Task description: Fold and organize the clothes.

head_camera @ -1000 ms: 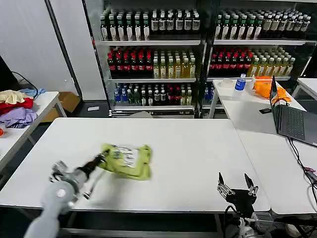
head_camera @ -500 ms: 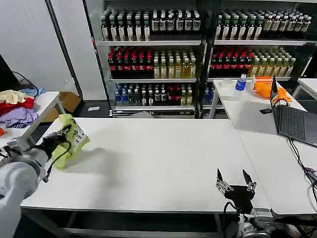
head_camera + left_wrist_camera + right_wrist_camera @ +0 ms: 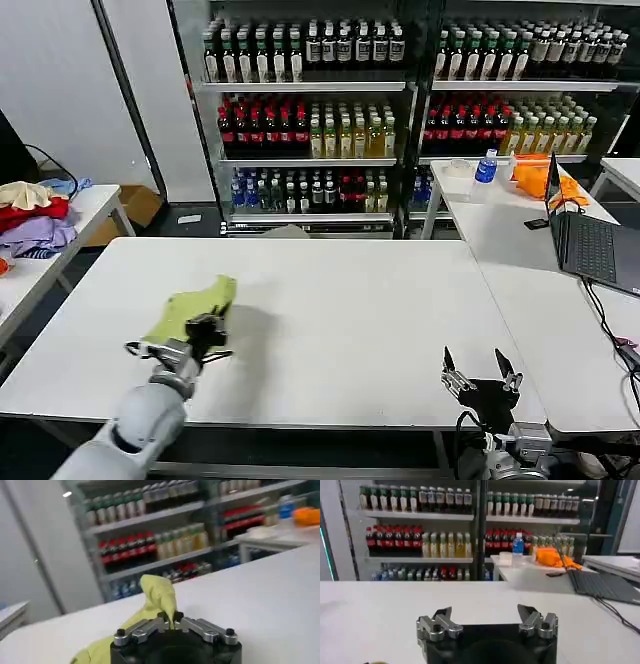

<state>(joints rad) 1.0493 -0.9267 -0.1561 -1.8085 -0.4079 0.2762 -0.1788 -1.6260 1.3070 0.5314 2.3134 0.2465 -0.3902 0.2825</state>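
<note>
The lime t-shirt [image 3: 190,305] is held up bunched over the left part of the white table [image 3: 360,300], one end rising in a peak. My left gripper [image 3: 207,328] sits at its near right edge, shut on a fold of the cloth. In the left wrist view the fingertips [image 3: 163,615] pinch a thin ridge of the t-shirt [image 3: 157,592], which stands up just beyond my left gripper [image 3: 170,616]. My right gripper [image 3: 482,368] hovers at the table's front right edge, open and holding nothing; the right wrist view shows my right gripper [image 3: 485,612] with its fingers spread wide.
A heap of red, purple and cream garments [image 3: 30,215] lies on a side table at the left. A laptop [image 3: 590,240], an orange cloth [image 3: 535,175] and a blue-capped bottle [image 3: 486,165] are on the right-hand tables. Shelves of bottles [image 3: 400,110] stand behind.
The left gripper carried the t-shirt from the table's middle out to the far left edge, then back in and down. The shirt's white patch no longer shows. The right gripper stayed put.
</note>
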